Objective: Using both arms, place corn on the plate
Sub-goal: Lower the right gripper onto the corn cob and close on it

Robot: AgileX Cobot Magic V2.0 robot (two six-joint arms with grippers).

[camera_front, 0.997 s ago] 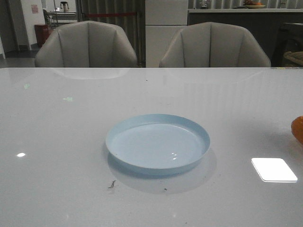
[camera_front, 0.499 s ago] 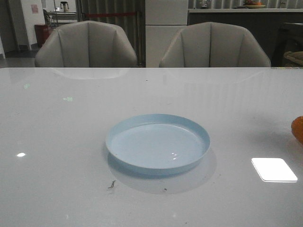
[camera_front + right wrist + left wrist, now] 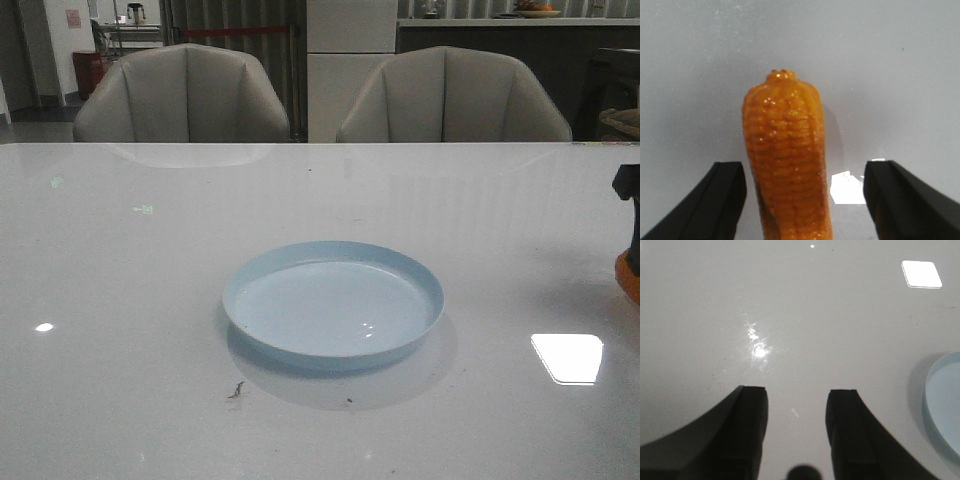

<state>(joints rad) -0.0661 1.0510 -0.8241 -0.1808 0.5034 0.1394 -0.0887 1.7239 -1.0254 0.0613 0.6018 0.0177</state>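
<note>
The pale blue plate (image 3: 333, 306) sits empty at the middle of the table; its rim also shows in the left wrist view (image 3: 944, 405). The orange corn (image 3: 786, 165) lies on the table at the far right edge of the front view (image 3: 630, 276), mostly cut off. My right gripper (image 3: 807, 167) is open, with a finger on each side of the cob, apart from it. A dark part of the right arm (image 3: 628, 188) shows just above the corn. My left gripper (image 3: 798, 390) is open and empty over bare table beside the plate; it is out of the front view.
Two grey chairs (image 3: 185, 95) stand behind the table's far edge. A bright light reflection (image 3: 567, 357) lies on the glossy tabletop in front of the corn. A small dark mark (image 3: 236, 390) is near the plate's front.
A dark part of the right arm has come into the front view at the right edge, above the corn. The plate and the corn have not moved.
</note>
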